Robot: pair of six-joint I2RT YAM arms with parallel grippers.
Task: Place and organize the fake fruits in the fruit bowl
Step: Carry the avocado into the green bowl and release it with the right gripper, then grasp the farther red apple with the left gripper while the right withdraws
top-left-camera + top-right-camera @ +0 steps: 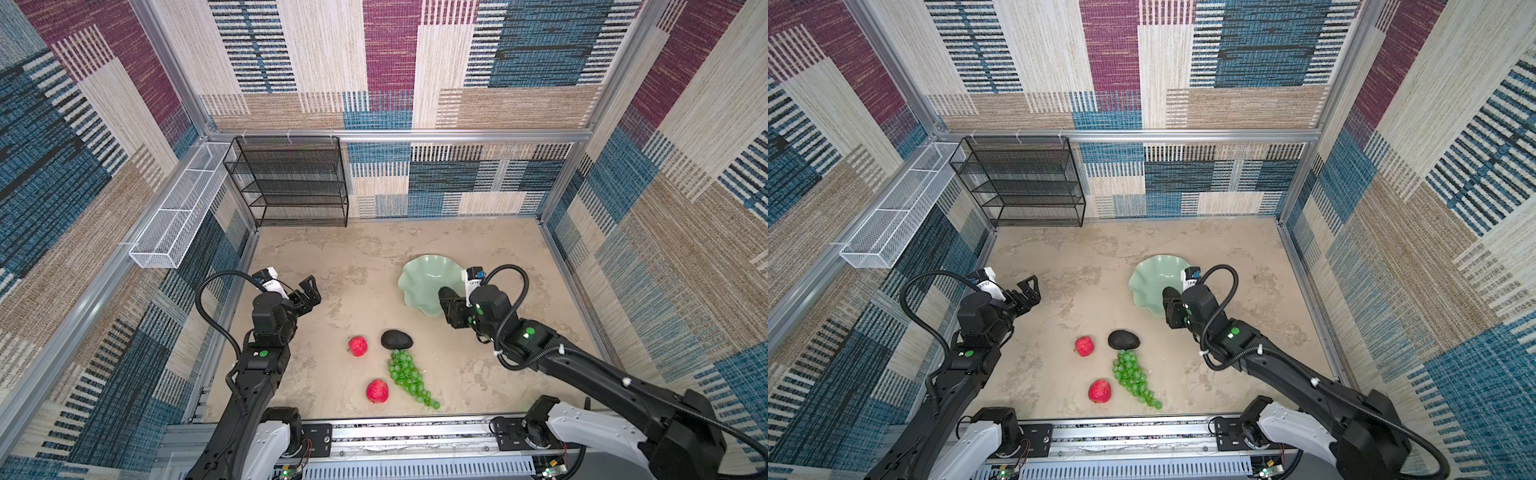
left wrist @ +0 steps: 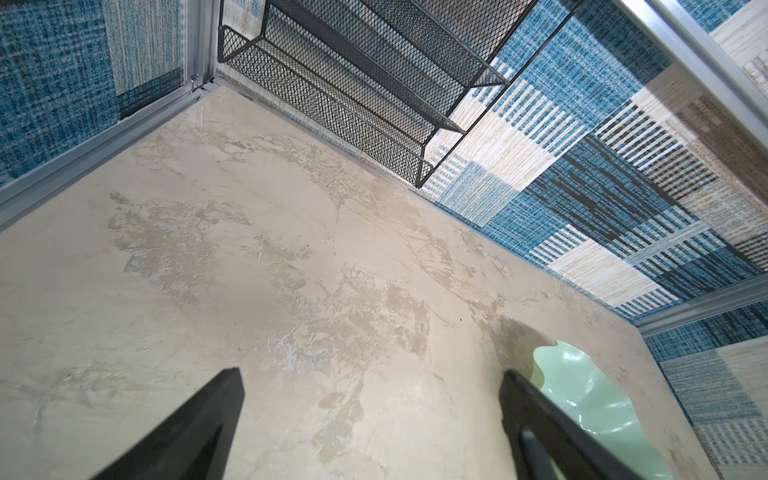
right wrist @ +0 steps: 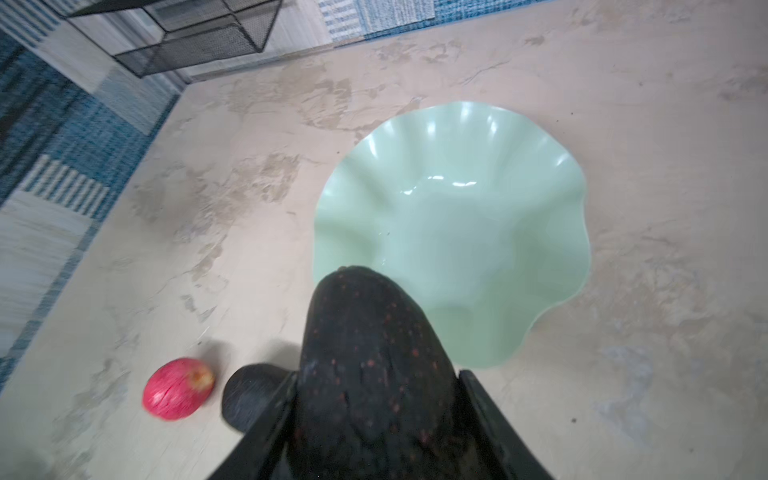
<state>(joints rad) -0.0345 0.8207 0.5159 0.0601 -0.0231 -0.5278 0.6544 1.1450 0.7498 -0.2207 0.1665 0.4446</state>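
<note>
Avocado (image 3: pixel 374 365) sits clenched in the right tool (image 3: pixel 378 376), poised over the near rim of the fruit bowl (image 3: pixel 457 137), likely for dropping in. The left tool (image 2: pixel 370 372) hangs released above the worktop (image 1: pixel 332 257), where another avocado (image 1: pixel 397 339), grapes (image 1: pixel 405 372) and two apples (image 1: pixel 358 345) (image 1: pixel 377 391) wait.

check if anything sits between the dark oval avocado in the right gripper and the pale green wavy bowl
Nothing visible. The right gripper holds the dark oval avocado at the rim of the pale green wavy bowl, whose inside is bare.
</note>
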